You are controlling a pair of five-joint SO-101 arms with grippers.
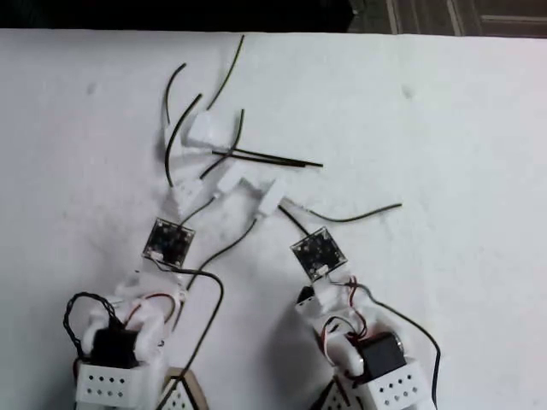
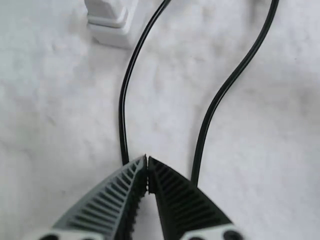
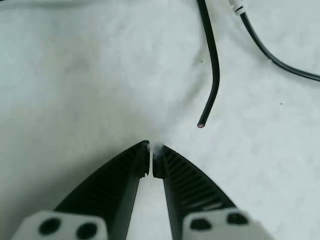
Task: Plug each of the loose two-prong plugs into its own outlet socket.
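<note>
White table (image 1: 444, 102), white black-corded plugs (image 1: 208, 130); left hand (image 2: 147, 161) and right hand (image 3: 151, 150) closed, empty.

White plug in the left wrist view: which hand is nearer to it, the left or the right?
Left. The left hand, shut, points toward the white plug ahead of it. The right hand, shut, is farther off, beside a loose cord end.

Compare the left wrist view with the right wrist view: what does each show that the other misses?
Left wrist view offers a white connector body ahead of the left claw, with two black cords running back under it. Right wrist view offers instead a cord's bare cut end just ahead of the right claw. Shared: a shut claw over the white table.
</note>
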